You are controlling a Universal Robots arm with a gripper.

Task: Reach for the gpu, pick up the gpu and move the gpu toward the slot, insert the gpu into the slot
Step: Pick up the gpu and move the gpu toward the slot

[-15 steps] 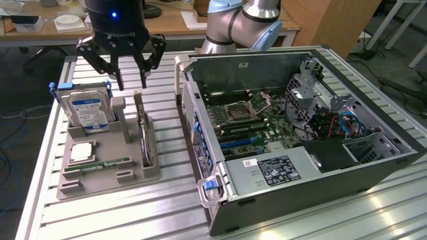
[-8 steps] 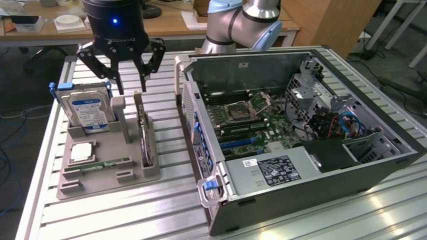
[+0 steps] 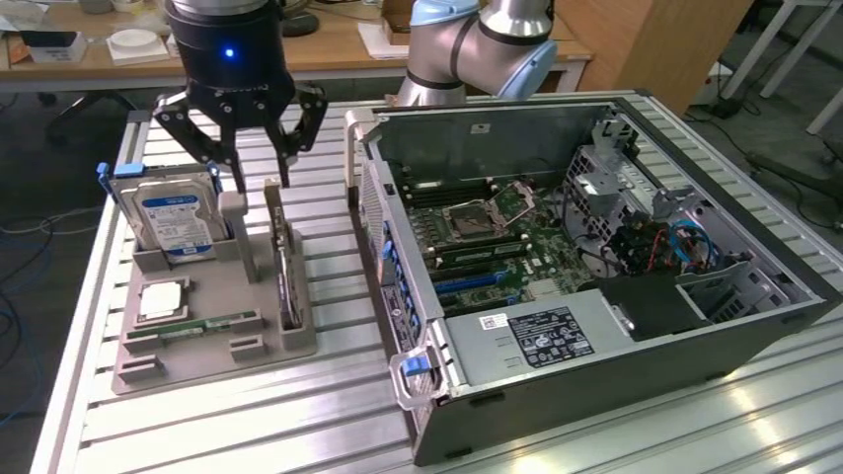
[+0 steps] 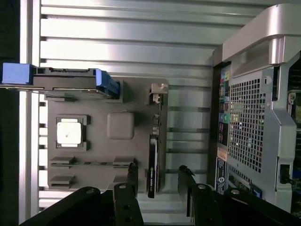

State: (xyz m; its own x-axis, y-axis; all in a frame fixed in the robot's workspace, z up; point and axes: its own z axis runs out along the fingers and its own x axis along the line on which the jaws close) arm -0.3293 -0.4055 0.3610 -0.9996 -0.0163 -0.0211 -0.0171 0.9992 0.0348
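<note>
The gpu [image 3: 283,272] is a thin dark card standing on edge in a slot of the grey holder [image 3: 217,346]. From the wrist view it appears as a narrow dark strip [image 4: 153,162] with its metal bracket end toward the hard drive side. My gripper [image 3: 261,181] hangs open above the card's middle. Its fingers [image 4: 133,175] stand on either side of the gpu without touching it, and nothing is held. The slot [image 3: 475,283] is among the blue and black connectors on the motherboard inside the open computer case [image 3: 619,346].
A blue-labelled hard drive [image 3: 172,219] stands upright in the holder right beside the gripper. A processor chip [image 3: 161,299] and a green memory stick [image 3: 197,324] lie on the same holder. The case's rear wall [image 4: 254,117] rises close to the gpu's other side.
</note>
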